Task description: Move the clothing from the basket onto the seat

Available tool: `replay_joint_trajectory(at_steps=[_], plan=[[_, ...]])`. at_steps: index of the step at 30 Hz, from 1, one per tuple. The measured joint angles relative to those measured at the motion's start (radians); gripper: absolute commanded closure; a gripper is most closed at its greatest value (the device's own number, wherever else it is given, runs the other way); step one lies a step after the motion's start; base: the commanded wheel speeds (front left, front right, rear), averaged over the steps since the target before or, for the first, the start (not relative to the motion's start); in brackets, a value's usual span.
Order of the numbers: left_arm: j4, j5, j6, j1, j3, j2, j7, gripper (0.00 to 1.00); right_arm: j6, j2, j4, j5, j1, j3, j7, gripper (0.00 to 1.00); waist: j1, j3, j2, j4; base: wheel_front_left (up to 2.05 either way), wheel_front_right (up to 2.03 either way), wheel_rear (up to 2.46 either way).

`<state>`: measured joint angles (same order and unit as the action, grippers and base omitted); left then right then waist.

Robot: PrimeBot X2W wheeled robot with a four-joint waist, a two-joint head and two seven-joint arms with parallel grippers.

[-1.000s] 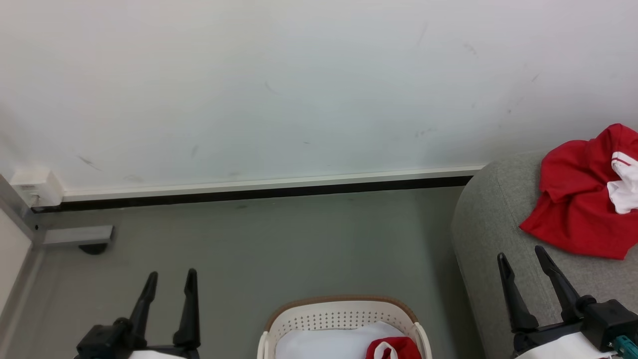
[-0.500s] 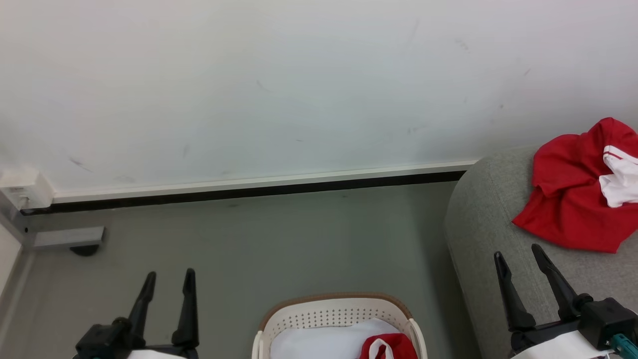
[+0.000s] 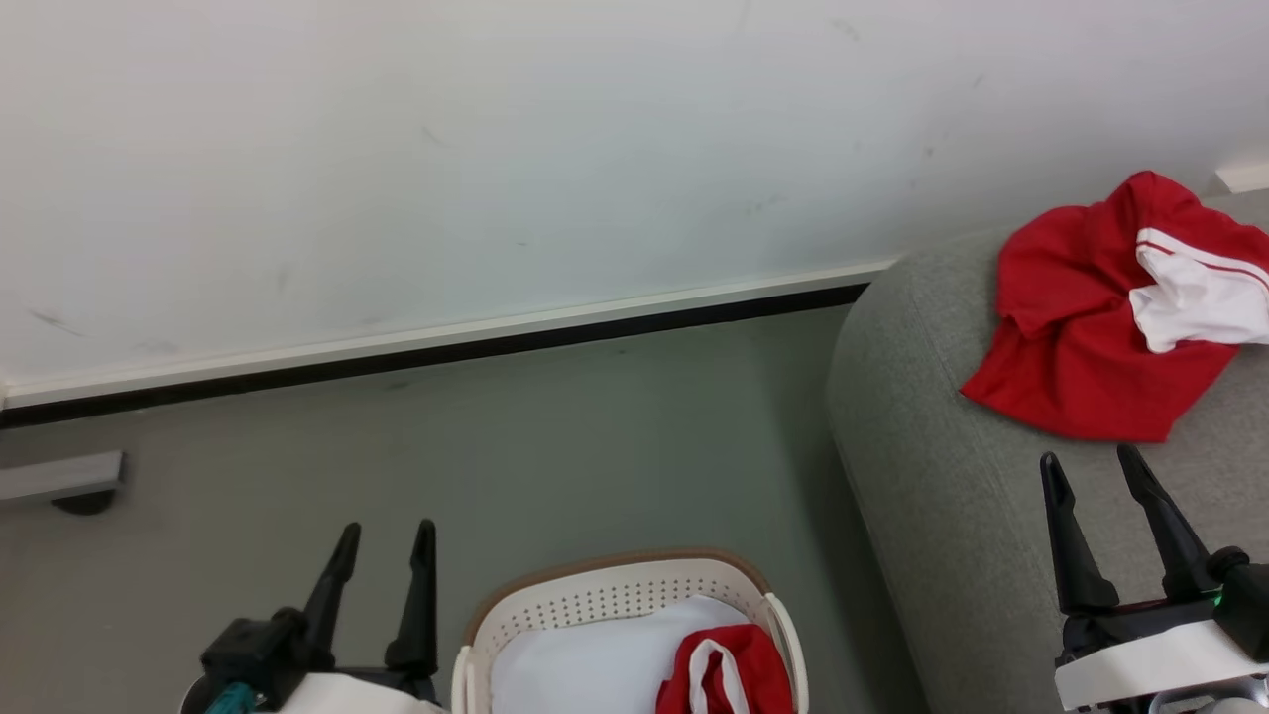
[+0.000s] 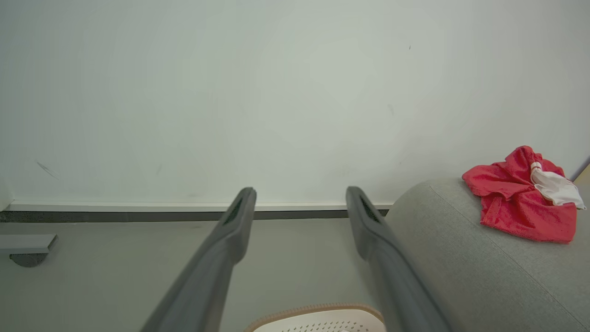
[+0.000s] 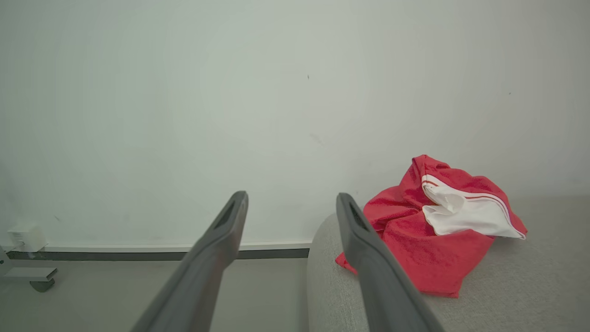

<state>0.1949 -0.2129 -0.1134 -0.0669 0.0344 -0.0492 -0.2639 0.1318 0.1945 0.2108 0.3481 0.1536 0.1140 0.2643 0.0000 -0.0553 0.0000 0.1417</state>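
One red garment with a white striped band [image 3: 1081, 307] [image 4: 521, 203] [image 5: 428, 230] lies crumpled on the grey sofa seat [image 3: 952, 516] [image 4: 465, 272] [image 5: 530, 286]. A second red garment with white trim [image 3: 729, 674] sits in the white basket [image 3: 615, 595] [image 4: 322, 320] at the bottom centre, on top of a plain white cloth [image 3: 585, 674]. My left gripper [image 3: 387, 545] [image 4: 299, 198] hangs open and empty over the floor, left of the basket. My right gripper [image 3: 1091, 471] [image 5: 290, 200] is open and empty over the sofa's front part, short of the garment there.
A white wall with a dark baseboard [image 3: 446, 347] runs behind the grey floor [image 3: 496, 456]. A grey metal foot on a caster [image 3: 59, 481] [image 5: 32, 276] stands at the far left. A white wall box [image 5: 25, 237] sits near the baseboard.
The head camera has turned right and tilted, so the whole picture shifted left and slants. More of the basket, sofa and garment shows. Both grippers stay open.
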Motion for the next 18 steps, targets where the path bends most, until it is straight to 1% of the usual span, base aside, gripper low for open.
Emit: replay_joint_trajectory(at_steps=[10, 14, 18], plan=[[0.132, 0.004, -0.004, -0.107, 0.101, 0.000, 0.000, 0.00, 0.000, 0.021, -0.018, 0.043, 0.059, -0.024, 0.000, 0.00, 0.0001, -0.088, 0.0000, 0.090, 0.00, 0.00, 0.00], [0.219, 0.022, -0.011, -0.166, 0.139, -0.002, 0.000, 0.00, 0.000, 0.023, -0.029, 0.049, 0.085, -0.038, 0.000, 0.00, 0.0001, -0.136, 0.0000, 0.123, 0.00, 0.00, 0.00], [0.336, 0.028, -0.014, -0.233, 0.204, -0.013, 0.000, 0.00, 0.000, 0.020, -0.037, 0.060, 0.097, -0.059, 0.000, 0.00, 0.0001, -0.186, 0.0000, 0.150, 0.00, 0.00, 0.00]])
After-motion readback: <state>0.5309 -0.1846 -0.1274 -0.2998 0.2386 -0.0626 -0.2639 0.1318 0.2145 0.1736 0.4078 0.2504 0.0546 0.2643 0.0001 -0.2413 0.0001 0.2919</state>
